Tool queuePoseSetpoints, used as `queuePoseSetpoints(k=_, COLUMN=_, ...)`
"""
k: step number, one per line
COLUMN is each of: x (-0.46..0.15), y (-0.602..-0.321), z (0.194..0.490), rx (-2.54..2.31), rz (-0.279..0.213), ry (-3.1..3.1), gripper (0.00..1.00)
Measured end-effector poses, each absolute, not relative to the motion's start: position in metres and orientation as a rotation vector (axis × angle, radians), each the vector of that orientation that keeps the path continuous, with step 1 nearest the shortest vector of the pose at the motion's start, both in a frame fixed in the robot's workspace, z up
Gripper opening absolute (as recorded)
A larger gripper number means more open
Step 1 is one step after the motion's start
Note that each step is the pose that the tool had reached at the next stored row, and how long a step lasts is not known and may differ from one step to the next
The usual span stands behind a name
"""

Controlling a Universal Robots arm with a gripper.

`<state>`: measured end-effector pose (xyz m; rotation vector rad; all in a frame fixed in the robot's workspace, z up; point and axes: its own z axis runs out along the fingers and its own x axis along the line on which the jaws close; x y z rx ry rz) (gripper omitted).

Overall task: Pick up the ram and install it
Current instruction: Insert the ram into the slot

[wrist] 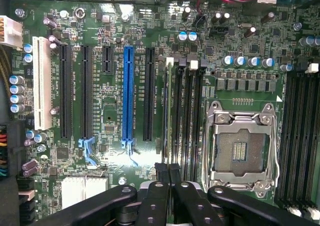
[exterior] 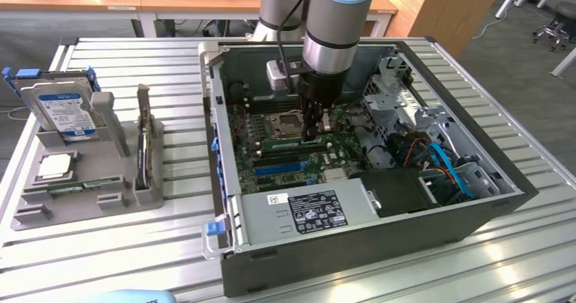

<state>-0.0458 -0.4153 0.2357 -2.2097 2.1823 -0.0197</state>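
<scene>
Hand (wrist: 167, 170) closed, tips touching ram (wrist: 169, 111) standing in motherboard (wrist: 112, 93) slot

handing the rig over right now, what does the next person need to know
Hand: shut, down inside the open computer case, tips at one end of the ram. I cannot tell whether it is pinching or pressing it.
Ram: standing on edge in a memory slot beside the empty processor socket.
Done: ram picked up and brought into the slot.
Left: full seating not confirmed from these views; hand not yet clear of the ram.
</scene>
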Motion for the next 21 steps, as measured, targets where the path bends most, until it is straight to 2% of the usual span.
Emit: queuePoseSetpoints(k=21, x=-0.0447, y=-0.4153, z=0.2421, rx=-2.211, rz=-0.018, ry=2.183, gripper=0.12)
